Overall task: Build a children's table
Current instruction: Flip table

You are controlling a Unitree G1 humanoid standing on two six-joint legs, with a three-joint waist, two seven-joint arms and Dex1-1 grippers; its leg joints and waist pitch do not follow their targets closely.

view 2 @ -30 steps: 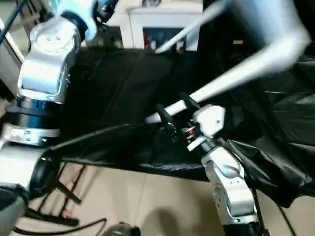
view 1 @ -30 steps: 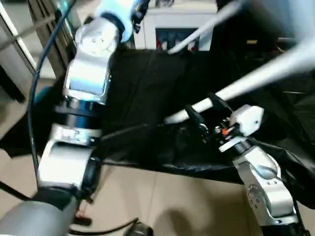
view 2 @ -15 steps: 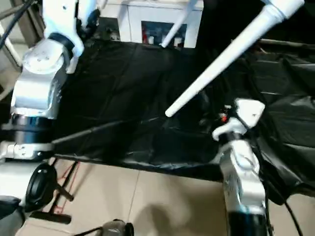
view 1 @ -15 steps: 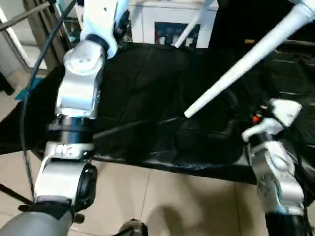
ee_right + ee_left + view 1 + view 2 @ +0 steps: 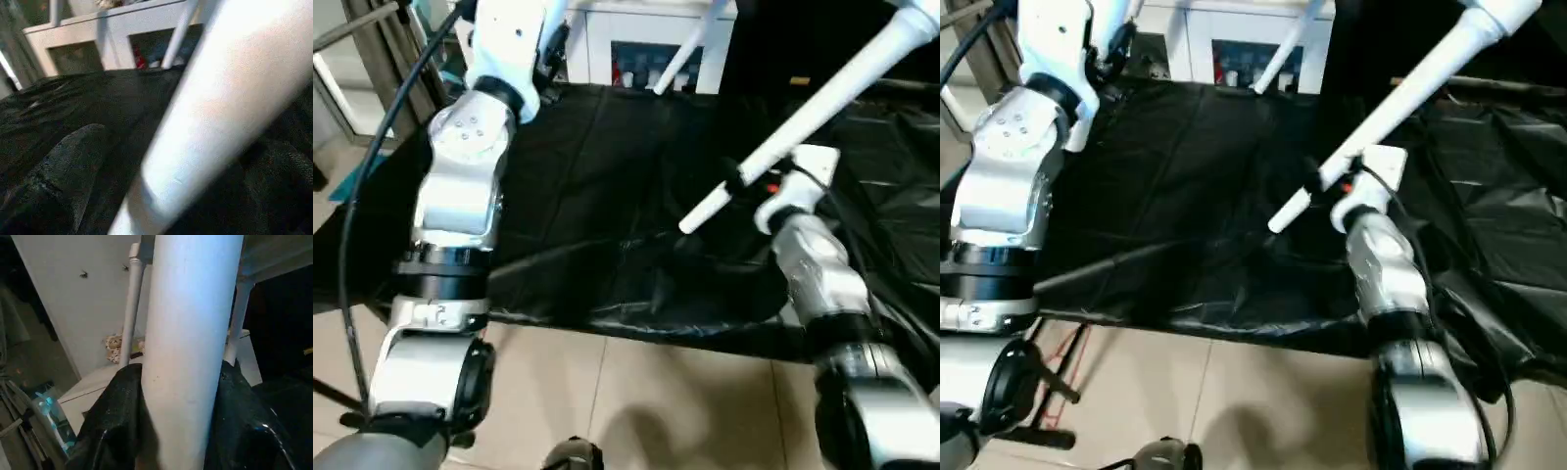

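Observation:
In the left wrist view my left gripper [image 5: 178, 431] is shut on a thick white tube leg [image 5: 190, 333] of the children's table. That leg rises to the edge of the white top [image 5: 279, 254], and two more legs [image 5: 133, 298] hang from the top beyond it. A long tapered leg [image 5: 822, 103] slants down from the upper right over the black cloth. My right gripper [image 5: 736, 181] stands open around its lower part, the leg [image 5: 220, 112] passing between the fingers [image 5: 63, 171] with a gap. Another leg [image 5: 685, 54] shows at the back.
A work table draped in black cloth [image 5: 597, 196] lies under both arms, its front edge [image 5: 636, 328] towards me and beige floor tiles [image 5: 646, 401] below. A white glass-door cabinet [image 5: 641, 44] stands behind it. My left arm [image 5: 460, 186] reaches up at the left.
A second ago the right gripper was around the slanting leg. Half a second ago it stood off to the right. Now it is back around the leg. The left arm stays raised.

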